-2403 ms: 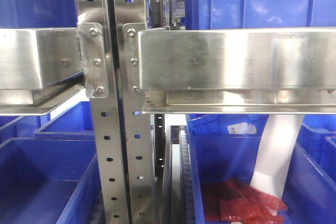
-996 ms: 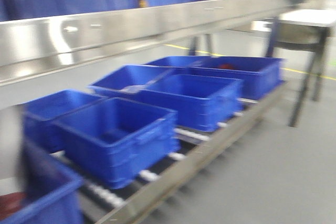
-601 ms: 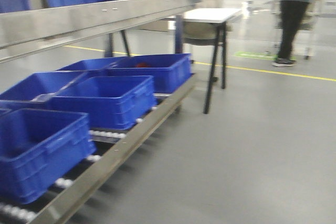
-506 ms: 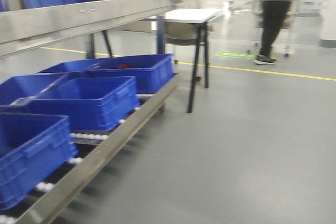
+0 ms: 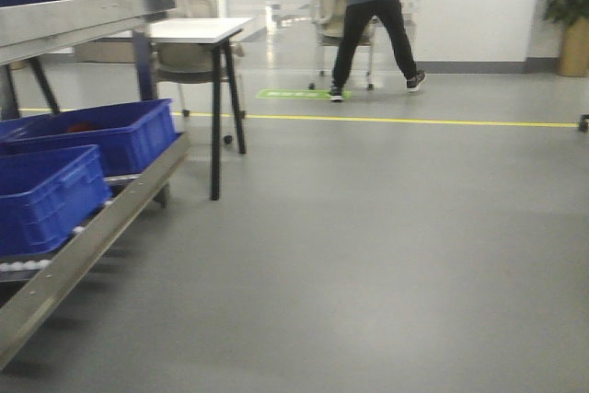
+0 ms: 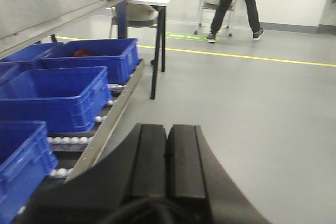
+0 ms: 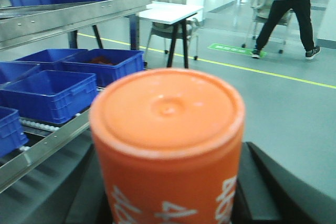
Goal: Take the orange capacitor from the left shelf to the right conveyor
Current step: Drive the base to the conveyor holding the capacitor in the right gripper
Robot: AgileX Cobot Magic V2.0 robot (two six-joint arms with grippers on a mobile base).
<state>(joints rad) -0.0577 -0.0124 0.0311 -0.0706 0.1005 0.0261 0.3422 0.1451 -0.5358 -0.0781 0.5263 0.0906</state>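
The orange capacitor (image 7: 167, 145) with white "4680" print fills the right wrist view, held upright between the black jaws of my right gripper (image 7: 168, 203), which is shut on it. My left gripper (image 6: 168, 156) is shut and empty, its two black fingers pressed together above grey floor. The left shelf (image 5: 83, 16), a stainless-steel rack with blue bins (image 5: 46, 195) on rollers, stands at the left of the front view and also shows in the left wrist view (image 6: 58, 3) and the right wrist view (image 7: 73, 17). The right conveyor is out of view.
A white-topped table (image 5: 198, 29) with black legs and a chair stands past the shelf's end. A person (image 5: 368, 16) in dark trousers walks at the back by a wheeled chair. A yellow floor line (image 5: 414, 121) crosses the grey floor. A potted plant (image 5: 566, 6) stands far right.
The view has swung right, away from the close shelf beams and bins toward the floor. The shelf has slid to the left edge and the person has come into view.
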